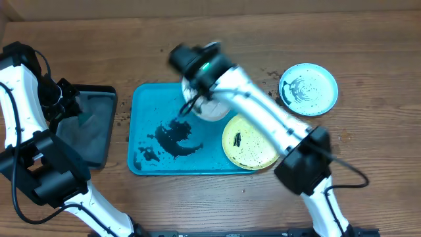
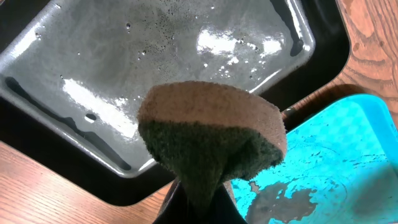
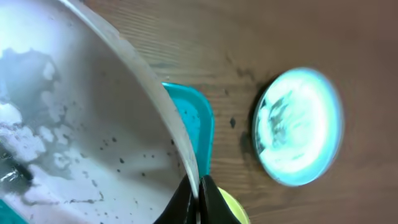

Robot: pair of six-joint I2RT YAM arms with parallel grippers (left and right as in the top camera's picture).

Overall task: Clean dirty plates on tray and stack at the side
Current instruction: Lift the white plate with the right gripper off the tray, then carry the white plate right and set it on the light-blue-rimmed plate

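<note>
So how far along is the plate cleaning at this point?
Done: nothing looks clean yet; the light blue plate lies off the tray, smeared black. In hand: the right gripper grips the speckled white plate by its rim, and the left gripper holds a sponge over the black tray. Left: wiping all three, the yellow-green plate included, then stacking.

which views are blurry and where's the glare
Overhead: motion blur on the right arm near its wrist, the rest sharp. Left wrist: bright glare patches on the wet black tray, sponge fairly crisp. Right wrist: whole frame soft, the blue plate smeared, the white plate hazy up close.
</note>
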